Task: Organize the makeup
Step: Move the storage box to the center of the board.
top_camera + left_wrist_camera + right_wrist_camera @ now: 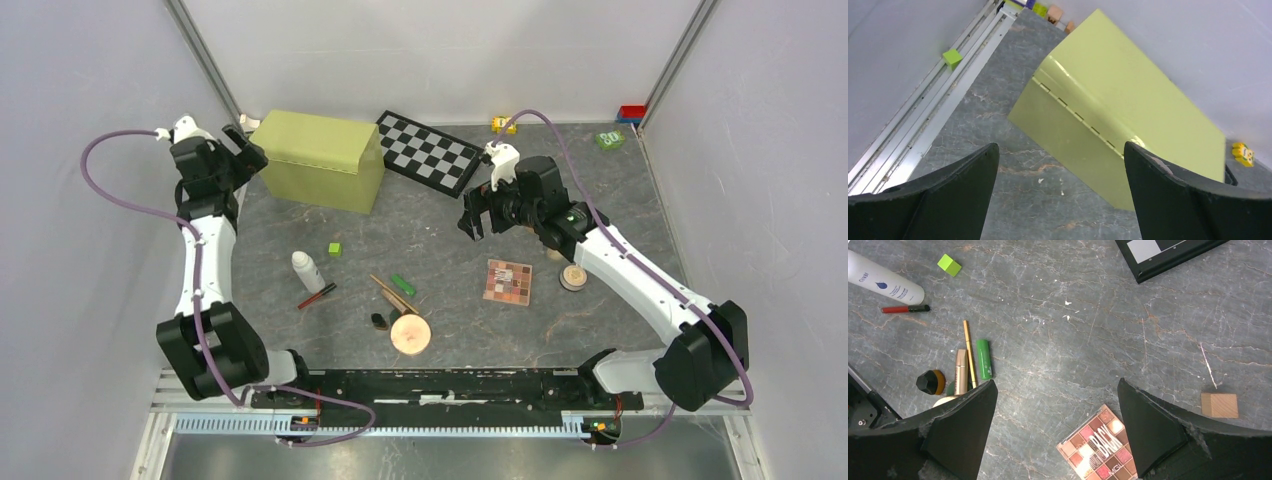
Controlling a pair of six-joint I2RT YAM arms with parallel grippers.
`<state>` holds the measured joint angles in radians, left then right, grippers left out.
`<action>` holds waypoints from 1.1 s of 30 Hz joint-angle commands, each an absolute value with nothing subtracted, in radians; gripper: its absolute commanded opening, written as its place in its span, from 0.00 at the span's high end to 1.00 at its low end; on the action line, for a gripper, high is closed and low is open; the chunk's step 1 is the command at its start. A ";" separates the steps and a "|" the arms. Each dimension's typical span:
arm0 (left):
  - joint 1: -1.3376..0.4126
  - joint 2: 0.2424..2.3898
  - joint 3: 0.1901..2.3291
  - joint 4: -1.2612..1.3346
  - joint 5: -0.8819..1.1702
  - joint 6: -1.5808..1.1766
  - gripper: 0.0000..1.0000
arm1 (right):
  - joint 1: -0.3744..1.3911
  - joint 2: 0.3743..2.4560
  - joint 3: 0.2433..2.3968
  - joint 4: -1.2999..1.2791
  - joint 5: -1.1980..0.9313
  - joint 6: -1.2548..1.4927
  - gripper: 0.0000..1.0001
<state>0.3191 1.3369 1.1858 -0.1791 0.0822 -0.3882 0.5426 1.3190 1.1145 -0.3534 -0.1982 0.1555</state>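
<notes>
**Top view:** The left gripper (243,150), jaws wide and empty, hangs beside a closed olive-green box (320,160) at the far left of the grey table (440,240). The right gripper (478,215), likewise spread with nothing between its fingers, hovers mid-table near the chequered board (430,152). The makeup lies loose on the table. The white bottle (307,271) and red pencil (316,296) are left of centre. The green tube (403,285), black brush (380,321) and large round peach compact (410,334) lie nearer the arms' bases. The eyeshadow palette (508,282) and a smaller compact (573,277) sit to the right.

**Left wrist view:** The wide-set fingers frame the box's hinged edge.

**Right wrist view:** The open fingers frame bare tabletop just above the palette. A bronze tube (961,371) lies beside the green one, and a wooden cube (1219,405) sits at right.
</notes>
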 commanded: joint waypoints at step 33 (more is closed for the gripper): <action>0.487 1.392 0.775 0.733 0.243 -0.709 0.00 | 0.547 1.271 1.075 -0.316 -0.223 0.162 0.03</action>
<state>0.4297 1.4075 0.7876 0.5941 0.2169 -0.5991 0.5426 1.2743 1.0668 -0.3477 -0.2096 0.1593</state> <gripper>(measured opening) 0.997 0.975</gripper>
